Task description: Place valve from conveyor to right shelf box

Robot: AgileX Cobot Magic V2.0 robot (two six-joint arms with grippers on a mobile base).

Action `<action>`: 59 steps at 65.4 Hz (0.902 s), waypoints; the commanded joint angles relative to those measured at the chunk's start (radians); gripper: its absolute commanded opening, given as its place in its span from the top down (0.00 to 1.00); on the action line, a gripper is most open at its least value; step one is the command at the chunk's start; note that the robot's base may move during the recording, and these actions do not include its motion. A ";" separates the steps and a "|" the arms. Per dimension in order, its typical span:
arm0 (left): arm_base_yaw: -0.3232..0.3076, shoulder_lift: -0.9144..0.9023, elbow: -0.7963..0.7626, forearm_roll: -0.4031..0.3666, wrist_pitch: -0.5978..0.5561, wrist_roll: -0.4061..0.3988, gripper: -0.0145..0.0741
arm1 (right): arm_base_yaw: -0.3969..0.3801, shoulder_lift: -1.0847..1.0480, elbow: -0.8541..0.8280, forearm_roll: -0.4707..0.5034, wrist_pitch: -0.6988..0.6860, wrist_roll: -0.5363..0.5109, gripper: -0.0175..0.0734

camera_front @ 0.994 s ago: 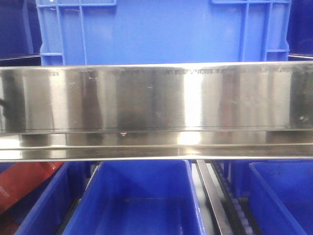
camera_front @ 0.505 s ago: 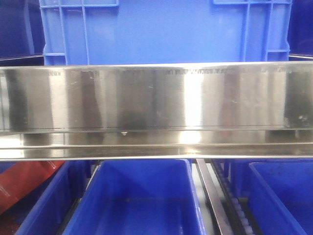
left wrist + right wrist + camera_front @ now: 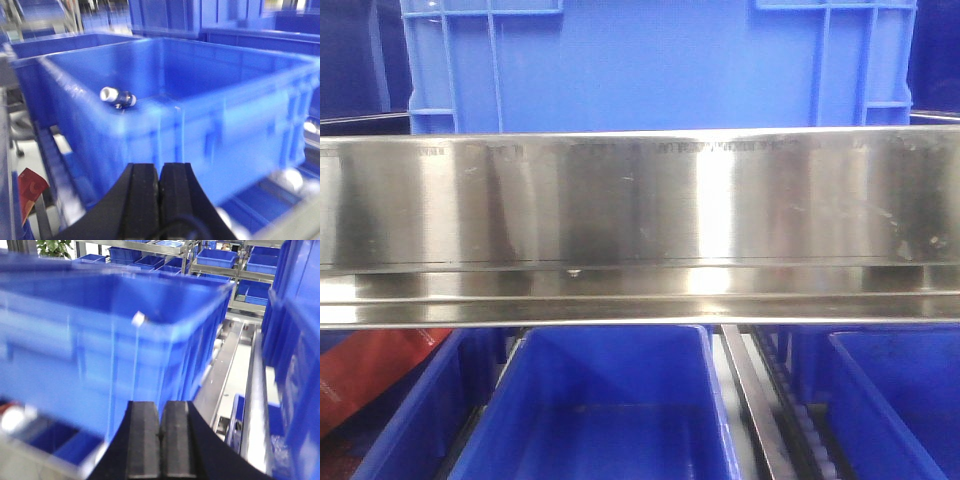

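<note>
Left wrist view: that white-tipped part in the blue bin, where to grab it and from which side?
The small cylindrical part lies on its side inside the blue bin, close to the left wall. Probably best from straight above, fingers across its dark middle, closing square to its long axis. The wall likely blocks a side approach. Left gripper is shut and empty; open it first.

Front close-up; wrists facing blue crate (image 3: 165, 95)

crate (image 3: 650, 60) behind steel rail (image 3: 640, 210) | bins (image 3: 610, 410) below rail | valve (image 3: 117, 96) in box (image 3: 200, 125)
</note>
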 commanded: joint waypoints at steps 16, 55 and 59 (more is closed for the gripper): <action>0.003 -0.114 0.226 -0.008 -0.131 -0.009 0.96 | -0.001 -0.136 0.194 -0.008 -0.049 -0.002 0.99; 0.003 -0.114 0.233 -0.008 -0.131 -0.009 0.96 | -0.001 -0.136 0.192 -0.008 -0.057 -0.002 0.99; 0.003 -0.114 0.233 -0.008 -0.131 -0.009 0.96 | -0.001 -0.136 0.192 -0.008 -0.057 -0.002 0.99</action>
